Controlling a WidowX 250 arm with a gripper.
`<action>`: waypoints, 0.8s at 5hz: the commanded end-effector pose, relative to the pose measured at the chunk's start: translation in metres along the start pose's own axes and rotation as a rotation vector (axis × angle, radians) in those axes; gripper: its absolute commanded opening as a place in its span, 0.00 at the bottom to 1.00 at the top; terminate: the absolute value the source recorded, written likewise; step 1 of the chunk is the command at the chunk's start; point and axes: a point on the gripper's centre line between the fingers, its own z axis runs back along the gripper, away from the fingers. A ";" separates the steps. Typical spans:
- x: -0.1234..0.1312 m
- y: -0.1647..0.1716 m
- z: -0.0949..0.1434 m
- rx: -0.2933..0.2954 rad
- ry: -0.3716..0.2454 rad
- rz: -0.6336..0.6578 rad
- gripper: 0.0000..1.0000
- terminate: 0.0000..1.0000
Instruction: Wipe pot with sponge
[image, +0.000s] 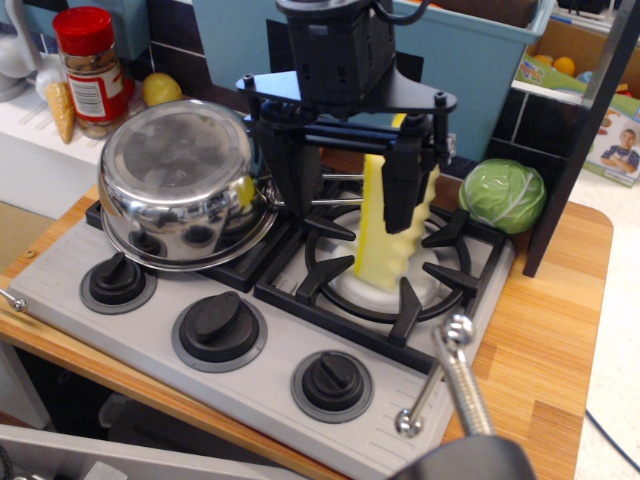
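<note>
The shiny steel pot (185, 180) sits tilted on the left burner, its thin wire handle (335, 190) pointing right. My gripper (375, 210) hangs over the right burner, just right of the pot. It is open, and the pale yellow ridged sponge (385, 250) stands upright, with one dark finger (405, 195) in front of it. The sponge's lower end reaches down to the right burner grate (330, 270). The sponge is apart from the pot's wall, beside the handle. The sponge itself is partly hidden by the finger.
The grey stove (260, 385) has three black knobs along its front. A green cabbage (502, 195) lies at the back right. A red-lidded jar (90, 70), a cone and a yellow fruit (160, 88) stand behind the pot. A metal clamp (450, 370) is in the foreground.
</note>
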 end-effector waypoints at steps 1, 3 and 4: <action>0.000 0.000 0.000 0.000 0.000 0.000 1.00 0.00; 0.014 0.003 0.041 -0.060 -0.087 0.014 1.00 0.00; 0.035 -0.001 0.047 -0.040 -0.103 -0.023 1.00 0.00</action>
